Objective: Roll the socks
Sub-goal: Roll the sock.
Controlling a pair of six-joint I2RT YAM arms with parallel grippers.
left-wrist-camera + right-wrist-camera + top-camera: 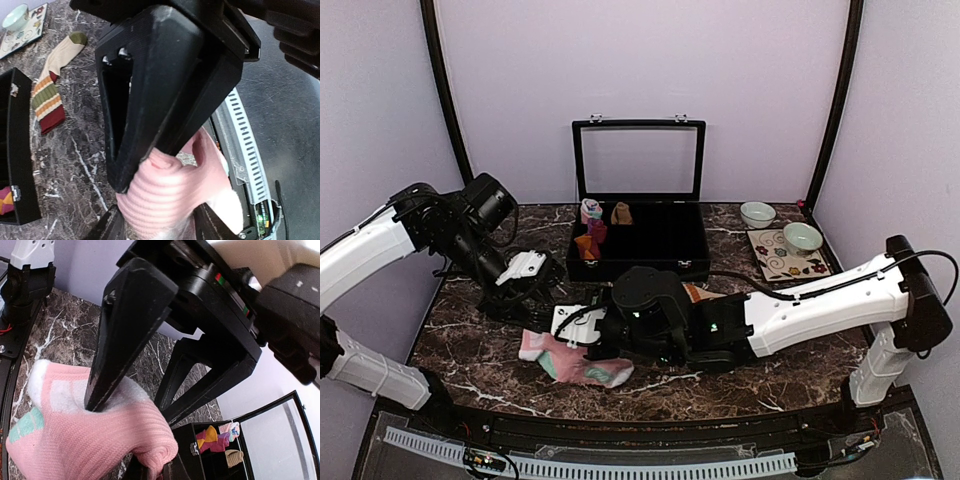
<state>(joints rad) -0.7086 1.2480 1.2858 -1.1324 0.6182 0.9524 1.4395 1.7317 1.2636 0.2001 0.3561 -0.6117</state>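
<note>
The pink sock lies near the table's front, mint toe to the right, its far end rolled up. My left gripper reaches in from the left. In the left wrist view it is open around the pink roll. My right gripper meets it from the right. In the right wrist view it pinches the roll's folded end. The striped sock lies flat beside the box; from the top only a bit of it shows behind the right arm.
An open black box stands behind the grippers, with small rolled bundles in its left compartments. A patterned plate holding a bowl and a second bowl sit at the back right. A slotted rail runs along the front edge.
</note>
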